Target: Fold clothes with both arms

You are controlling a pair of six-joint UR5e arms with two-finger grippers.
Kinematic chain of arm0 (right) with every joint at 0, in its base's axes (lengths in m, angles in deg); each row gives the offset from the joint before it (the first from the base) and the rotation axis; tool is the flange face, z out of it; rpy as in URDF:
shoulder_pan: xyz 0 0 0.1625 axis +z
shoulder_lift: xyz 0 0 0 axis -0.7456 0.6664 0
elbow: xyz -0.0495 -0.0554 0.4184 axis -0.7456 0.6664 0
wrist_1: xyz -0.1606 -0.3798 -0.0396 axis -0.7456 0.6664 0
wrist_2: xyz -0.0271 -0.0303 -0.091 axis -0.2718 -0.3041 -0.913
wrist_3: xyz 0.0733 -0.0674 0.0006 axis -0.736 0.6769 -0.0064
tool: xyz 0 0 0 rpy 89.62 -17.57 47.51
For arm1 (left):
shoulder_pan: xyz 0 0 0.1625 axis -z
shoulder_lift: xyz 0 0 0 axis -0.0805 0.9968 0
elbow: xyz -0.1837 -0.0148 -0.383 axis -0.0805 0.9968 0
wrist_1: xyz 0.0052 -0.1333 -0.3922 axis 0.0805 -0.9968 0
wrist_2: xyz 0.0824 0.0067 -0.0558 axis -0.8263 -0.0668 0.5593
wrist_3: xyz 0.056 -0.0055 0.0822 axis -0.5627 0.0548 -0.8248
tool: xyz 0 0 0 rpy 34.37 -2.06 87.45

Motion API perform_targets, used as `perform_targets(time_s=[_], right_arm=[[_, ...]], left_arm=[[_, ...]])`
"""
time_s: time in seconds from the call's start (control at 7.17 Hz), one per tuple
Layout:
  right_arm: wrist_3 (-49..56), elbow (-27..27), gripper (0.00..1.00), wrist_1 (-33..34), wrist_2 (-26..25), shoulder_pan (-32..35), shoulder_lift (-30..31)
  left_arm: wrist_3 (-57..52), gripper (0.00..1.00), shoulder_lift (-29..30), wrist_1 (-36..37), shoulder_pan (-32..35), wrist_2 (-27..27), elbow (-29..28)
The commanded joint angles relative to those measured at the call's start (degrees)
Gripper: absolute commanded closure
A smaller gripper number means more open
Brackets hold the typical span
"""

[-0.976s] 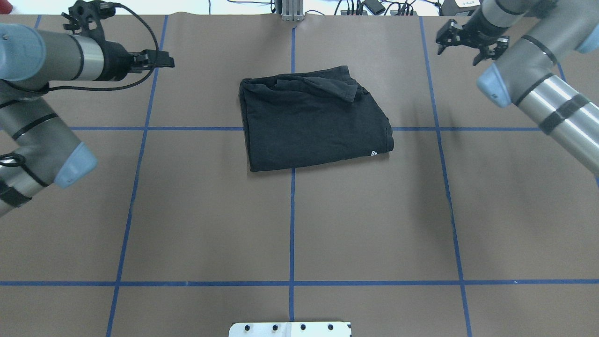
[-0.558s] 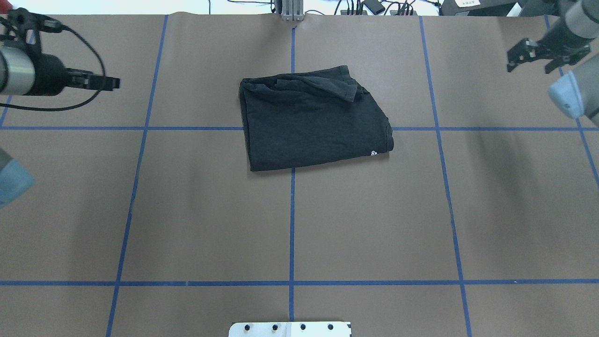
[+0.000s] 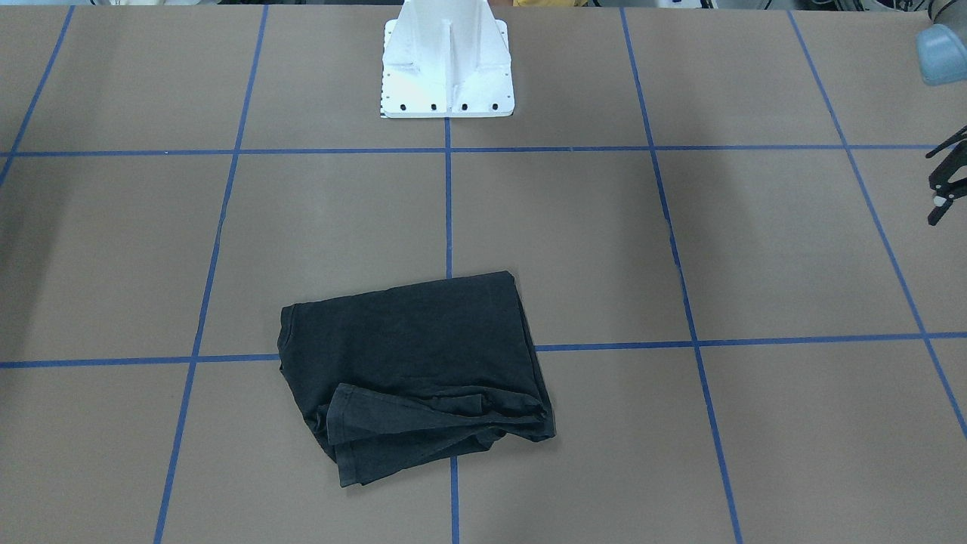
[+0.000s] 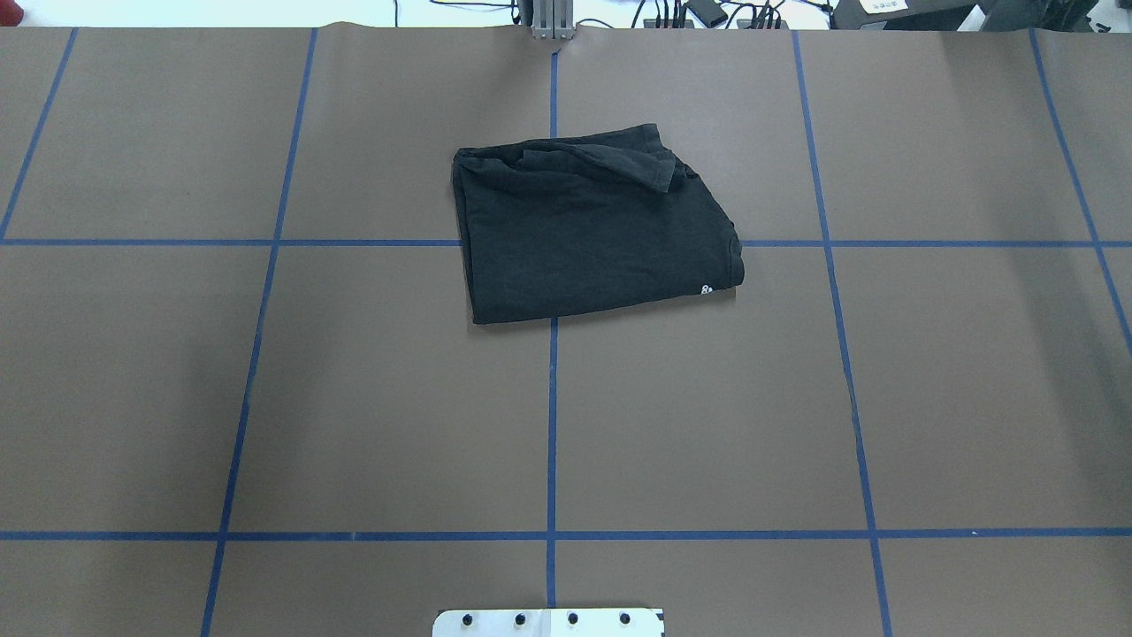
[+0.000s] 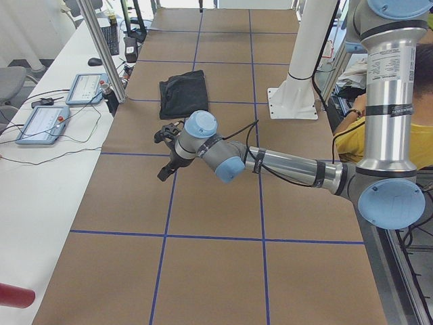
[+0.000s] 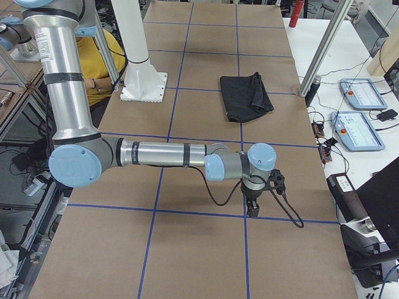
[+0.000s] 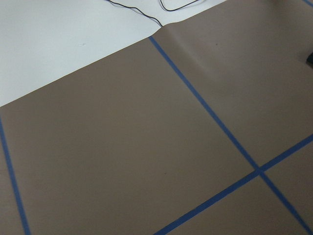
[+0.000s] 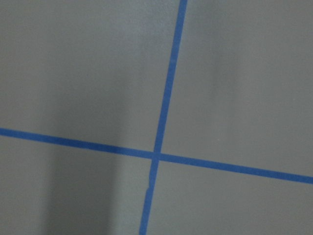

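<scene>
The clothes, one black T-shirt point(image 4: 592, 226), lie folded into a rough rectangle at the table's middle, with a loose sleeve flap on the far edge and a small white mark point(image 4: 707, 289) at the near right corner. The T-shirt point(image 3: 415, 370) also shows in the front-facing view, and no gripper touches it. Both arms are outside the overhead view. My left gripper point(image 5: 168, 152) hangs over the table beyond the shirt's left side, and only a black part of it point(image 3: 944, 185) shows at the front view's right edge. My right gripper point(image 6: 252, 205) hangs low beyond the shirt's right side. I cannot tell either jaw state.
The white bolted stand point(image 3: 446, 68) sits at the robot's side of the table. Blue tape lines point(image 4: 552, 425) grid the brown surface. Control tablets point(image 5: 84, 88) and cables lie on the white side bench. A person in a yellow shirt point(image 6: 100, 56) sits behind the stand.
Both arms have swung outward and left the overhead view, the left one to the left and the right one to the right. The T-shirt has not moved.
</scene>
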Motion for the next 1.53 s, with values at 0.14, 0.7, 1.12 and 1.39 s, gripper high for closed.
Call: perform_targets(time_s=[0.14,0.7,1.12,1.39], right_arm=[[4.8,-4.6,0.0,10.0,-0.2,3.7,0.1],[4.7,-5.9,0.0,10.6,0.1,3.6,3.5],[4.2,-8.3,0.0,10.2,-0.3,0.8,4.3],[1.7,-14.2,0.0,10.7,0.0,-0.7,6.7]], left_arm=[[-3.5,0.0,-0.6,13.3,1.2,0.7,-1.0],[0.7,0.0,-1.0,16.1,5.3,9.5,-3.8],[0.1,0.0,-1.0,15.9,7.0,8.4,-3.7],[-1.7,0.0,-1.2,16.0,8.1,4.0,-3.2]])
